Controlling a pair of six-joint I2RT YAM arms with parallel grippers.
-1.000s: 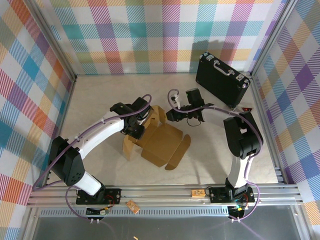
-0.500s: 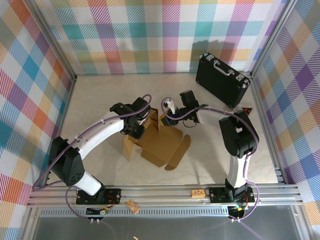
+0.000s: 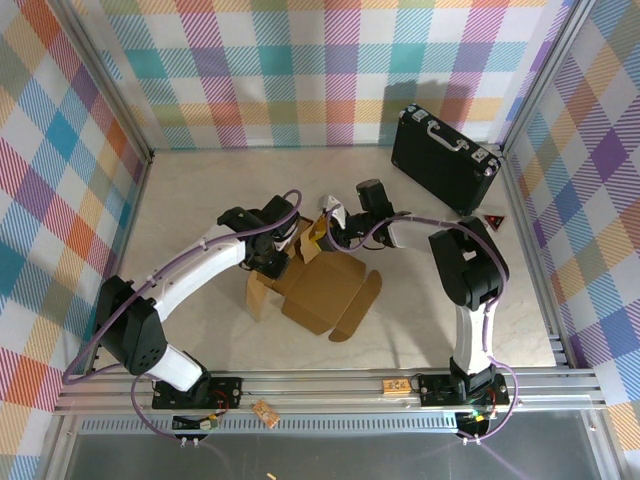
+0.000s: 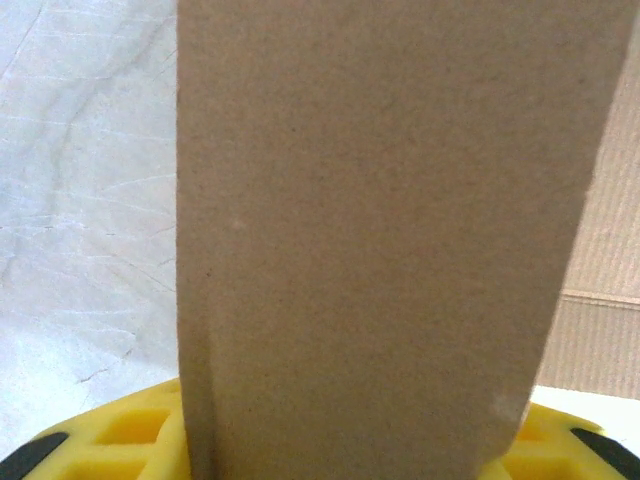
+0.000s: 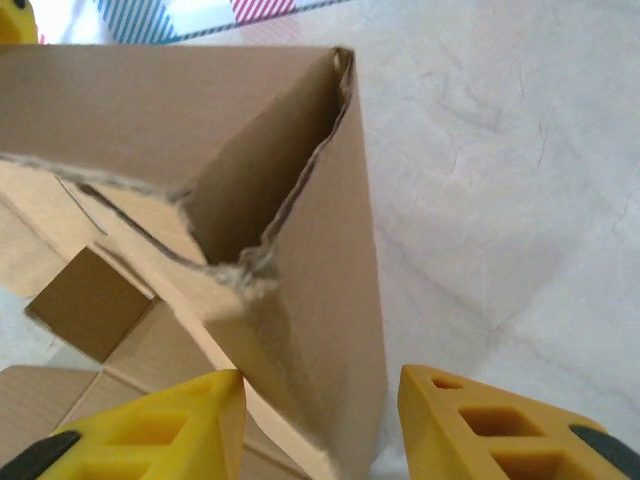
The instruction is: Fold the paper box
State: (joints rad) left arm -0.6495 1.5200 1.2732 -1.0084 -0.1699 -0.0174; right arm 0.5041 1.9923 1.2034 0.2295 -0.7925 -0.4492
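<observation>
The paper box, plain brown cardboard, lies half folded in the middle of the table, with one flap standing up at its far edge. My right gripper is at that flap. In the right wrist view it is open around the flap's torn corner, with a gap beside the right fingertip. My left gripper is at the box's left wall. In the left wrist view a cardboard panel covers the space between the yellow fingertips, hiding how the jaws stand.
A black hard case with silver trim lies at the back right, and a small red triangle sits just in front of it. An aluminium rail runs along the near edge. Checkered walls close in the left, back and right.
My right gripper has moved left up to the standing flap and its jaws have widened around it. The left arm and the box have barely moved.
</observation>
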